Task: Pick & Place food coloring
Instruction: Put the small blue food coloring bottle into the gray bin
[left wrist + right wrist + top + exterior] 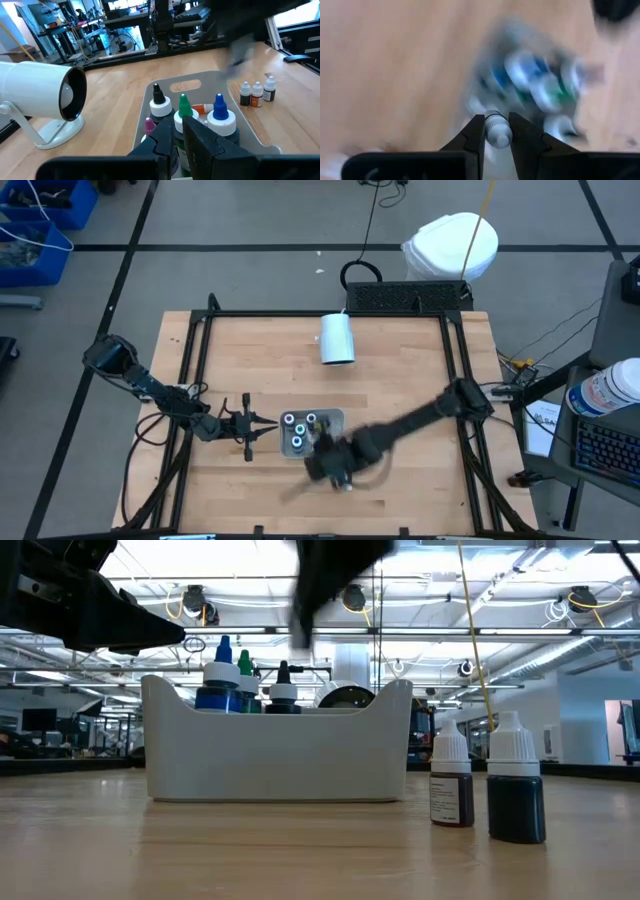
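Though labels are unreadable, right gripper (496, 131) pinches a white-capped bottle (498, 134).

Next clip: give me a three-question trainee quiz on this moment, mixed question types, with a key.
1. True or false: the right gripper holds a small white-capped bottle between its fingers.
2. In the low view, how many small bottles stand on the table outside the white tray? A) none B) two C) five
3. Fill in: the large white lamp stands on its ____.

Key:
1. True.
2. B. Two show there; the left wrist view shows three.
3. Base, away from the tray. The left gripper waits slightly open beside the tray.
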